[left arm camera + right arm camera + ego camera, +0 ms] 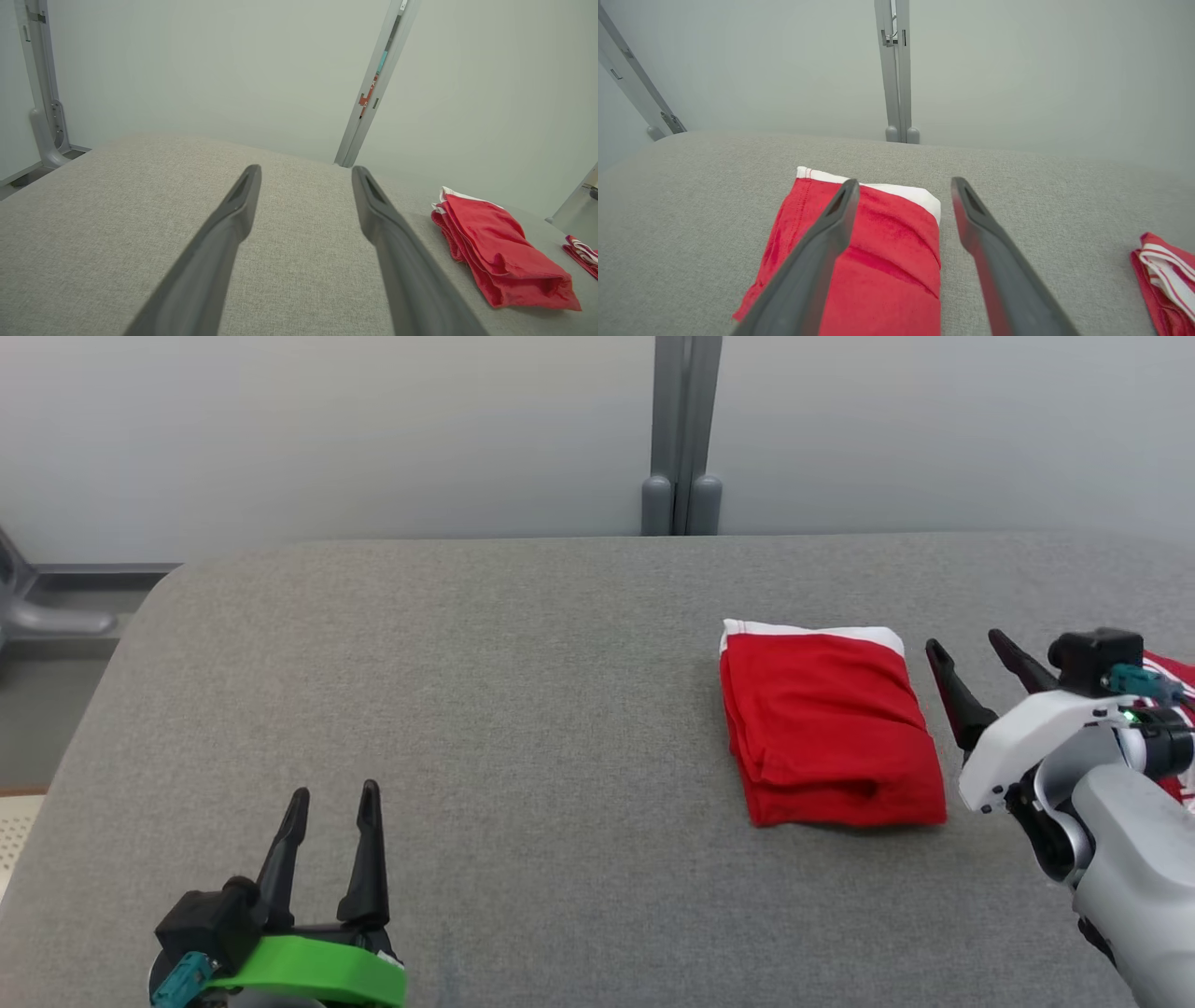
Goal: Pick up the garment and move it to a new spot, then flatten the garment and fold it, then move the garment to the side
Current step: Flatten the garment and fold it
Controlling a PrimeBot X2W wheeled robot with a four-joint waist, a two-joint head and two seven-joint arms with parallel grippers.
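While the folded red garment (pixel 826 728) lay on the bench (pixel 467 709), the left claw (pixel 334 791) and right claw (pixel 963 640) (just beside it) gaped empty.

The left gripper (pixel 334 791) hangs over the near left part of the tabletop (pixel 523 709). Its two dark fingers (pixel 366 859) point toward the far edge, spread apart with nothing between them, and a green collar (pixel 308 971) wraps its wrist. The right gripper (pixel 964 641) sits near the right edge, fingers parted and empty, tilted toward the far left. It is carried on a white wrist housing (pixel 1036 728) and a pale grey forearm (pixel 1134 868) that rises from the near right corner.
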